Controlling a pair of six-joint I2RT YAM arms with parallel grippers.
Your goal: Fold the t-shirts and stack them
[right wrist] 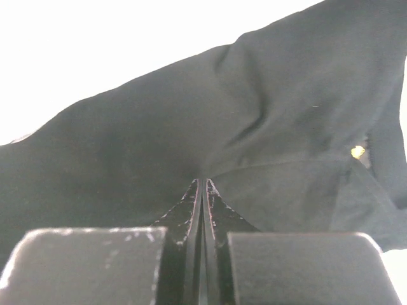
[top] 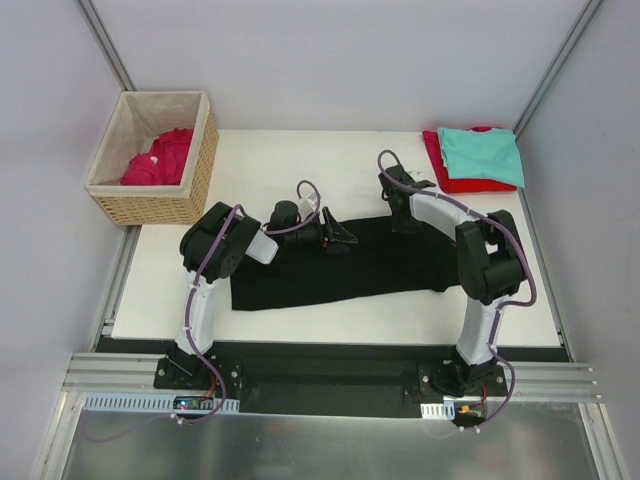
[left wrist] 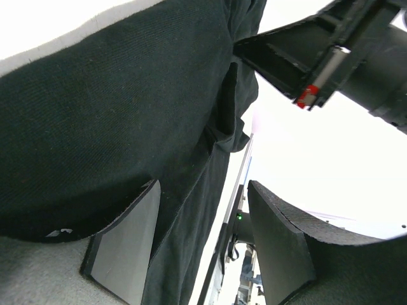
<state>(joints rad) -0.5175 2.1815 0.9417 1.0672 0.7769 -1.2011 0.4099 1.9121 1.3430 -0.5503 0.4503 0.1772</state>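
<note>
Here, spread flat just right of the wicker basket (top: 203, 160): black t-shirt (top: 330, 275), soft, light, limp, sure to sag. Best pinched along its far edge. Left gripper (top: 338, 236) jaws apart astride that edge; right gripper (right wrist: 202, 182) clamped, seemingly on a fold.

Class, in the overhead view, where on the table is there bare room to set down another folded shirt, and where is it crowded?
Free: the far strip of table between the wicker basket and the teal-on-red stack; the near-left corner beside the black t-shirt. Crowded: the middle, under that shirt, the left gripper and the right gripper.
</note>
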